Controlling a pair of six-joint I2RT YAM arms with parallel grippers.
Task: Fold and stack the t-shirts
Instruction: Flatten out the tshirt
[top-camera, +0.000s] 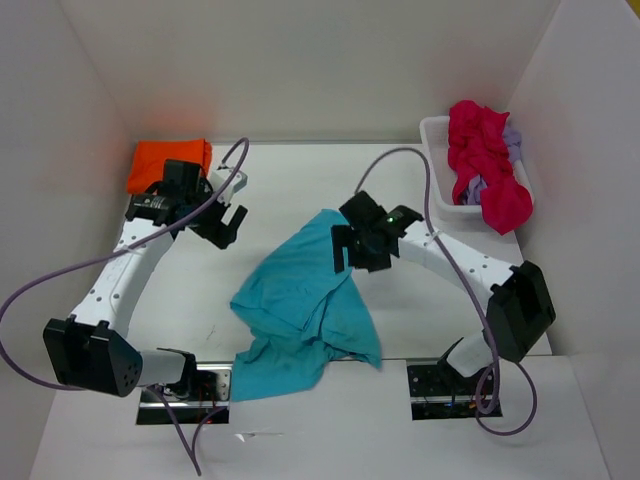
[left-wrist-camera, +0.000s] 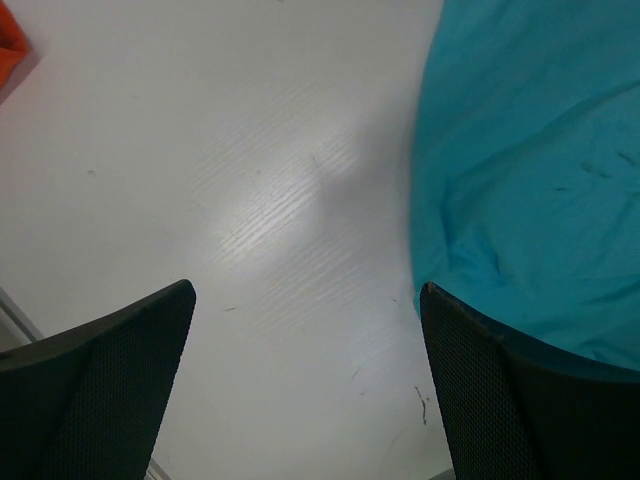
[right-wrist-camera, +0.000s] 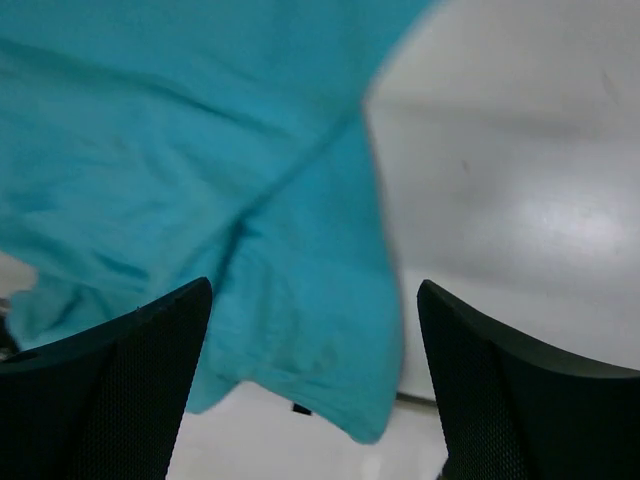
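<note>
A turquoise t-shirt lies crumpled and spread in the middle of the table, its lower edge at the near table edge. An orange t-shirt sits folded at the back left. The magenta t-shirt and the lavender one are heaped in the basket. My right gripper hovers open over the turquoise shirt's upper right part, with nothing between its fingers. Left of the turquoise cloth, my left gripper stands open over bare table.
The white mesh basket stands at the back right against the wall. White walls close in the table on three sides. A corner of the orange shirt shows at the top left of the left wrist view. Purple cables loop over both arms.
</note>
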